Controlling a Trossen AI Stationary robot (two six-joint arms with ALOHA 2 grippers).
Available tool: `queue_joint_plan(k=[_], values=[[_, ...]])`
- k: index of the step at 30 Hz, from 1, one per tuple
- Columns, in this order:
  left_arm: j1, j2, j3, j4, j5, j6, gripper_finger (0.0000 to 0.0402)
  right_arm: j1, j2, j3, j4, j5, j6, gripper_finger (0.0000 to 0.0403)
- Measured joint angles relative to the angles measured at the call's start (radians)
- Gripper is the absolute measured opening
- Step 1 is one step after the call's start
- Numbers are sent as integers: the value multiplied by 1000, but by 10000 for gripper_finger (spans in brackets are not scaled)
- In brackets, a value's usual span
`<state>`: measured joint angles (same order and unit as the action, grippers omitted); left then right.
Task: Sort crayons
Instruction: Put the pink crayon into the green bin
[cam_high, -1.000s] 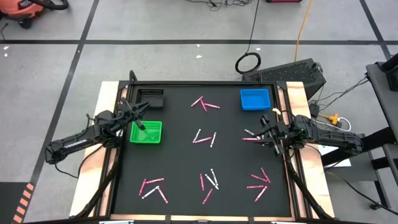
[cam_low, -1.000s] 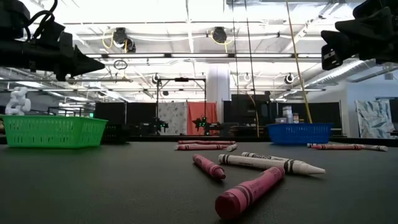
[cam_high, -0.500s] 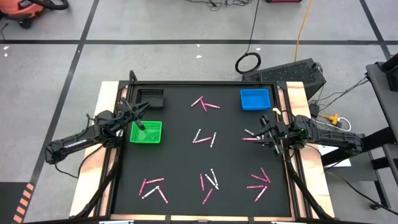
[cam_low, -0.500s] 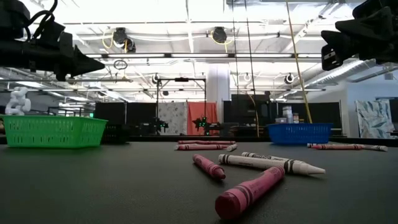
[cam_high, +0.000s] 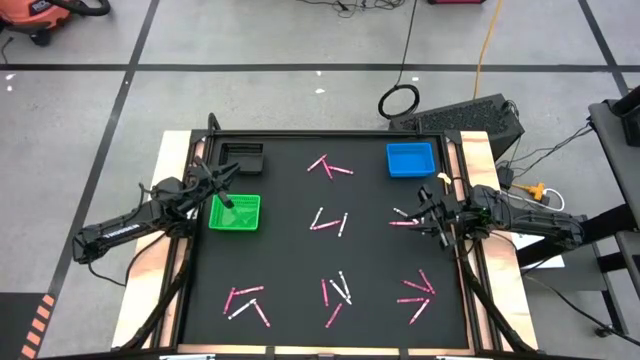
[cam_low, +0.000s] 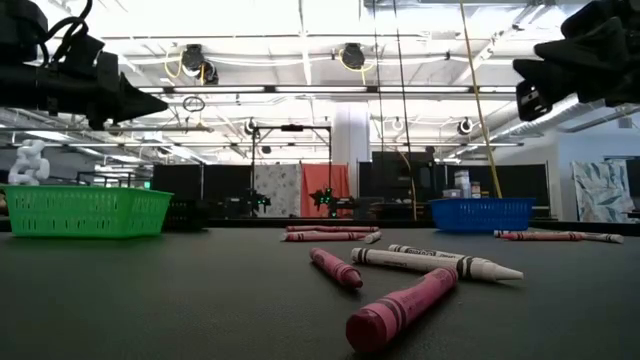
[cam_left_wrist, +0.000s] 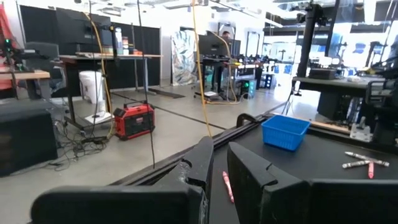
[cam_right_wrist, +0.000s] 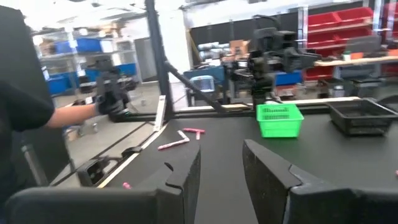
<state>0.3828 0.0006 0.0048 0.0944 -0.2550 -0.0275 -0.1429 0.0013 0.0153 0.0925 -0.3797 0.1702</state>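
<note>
1. The left gripper (cam_high: 229, 199) hangs over the green tray (cam_high: 236, 225), fingers slightly apart and empty.
2. The right gripper (cam_high: 428, 213) hovers above the table's right side, fingers parted, empty.
3. The crayons (cam_high: 329, 221) lie scattered in clusters across the black table (cam_high: 290, 250).

Short thin pink and white wax crayons (cam_high: 329, 221), lying flat on the black mat in six loose clusters, some crossed or touching.
</note>
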Motion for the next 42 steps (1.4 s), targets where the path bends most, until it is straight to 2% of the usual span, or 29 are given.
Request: queue_joint_plan(k=[4,7,10,17,25,31,36,38,42], values=[[0,6,0,-5,-19,-90,51,0,0,0,0,68,2,105],[1,6,0,2,-59,-172,51,0,0,0,0,70,2,105],[1,6,0,8,-65,-176,51,0,0,0,0,73,2,105],[1,10,0,-7,-63,-226,51,0,0,0,0,173,2,105],[1,89,37,-6,158,-247,51,0,0,0,30,265,2,105],[1,158,65,24,384,-149,51,0,0,0,120,275,2,105],[1,192,72,40,357,-176,51,0,0,0,170,276,2,105],[1,217,104,-15,353,-176,51,0,0,0,171,288,2,105],[-1,308,212,-199,355,-168,51,0,0,0,172,382,2,105]])
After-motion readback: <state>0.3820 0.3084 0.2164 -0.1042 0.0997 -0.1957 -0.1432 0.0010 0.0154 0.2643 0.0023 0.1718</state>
